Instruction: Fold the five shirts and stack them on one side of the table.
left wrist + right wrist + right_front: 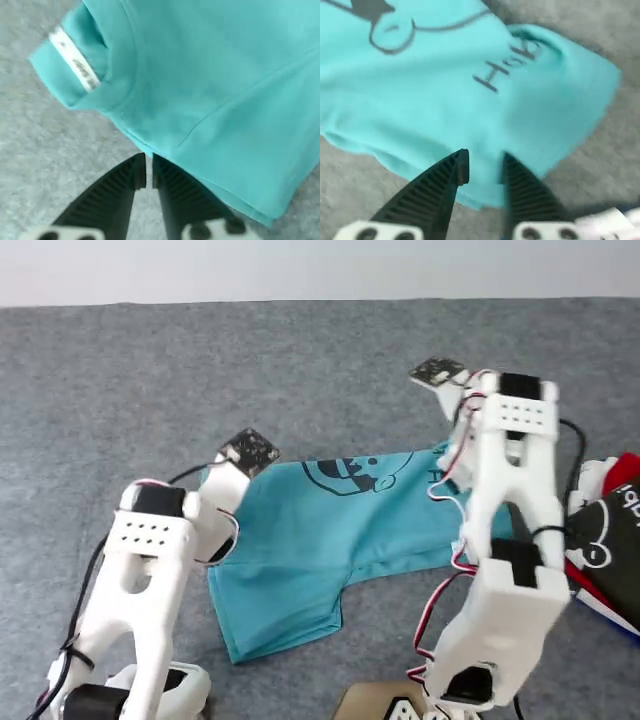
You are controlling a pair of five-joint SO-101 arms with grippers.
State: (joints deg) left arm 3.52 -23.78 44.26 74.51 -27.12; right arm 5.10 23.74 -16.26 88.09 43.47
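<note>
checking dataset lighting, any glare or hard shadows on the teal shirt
High view: even soft light on the teal shirt, no glare, shadows faint; left wrist view: shirt evenly lit; right wrist view: a soft shadow on the table beside the shirt's edge.

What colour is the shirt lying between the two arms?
Teal; the shirt shows best in the high view.

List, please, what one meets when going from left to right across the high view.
left arm → teal shirt → right arm → shirt pile at the right edge
</note>
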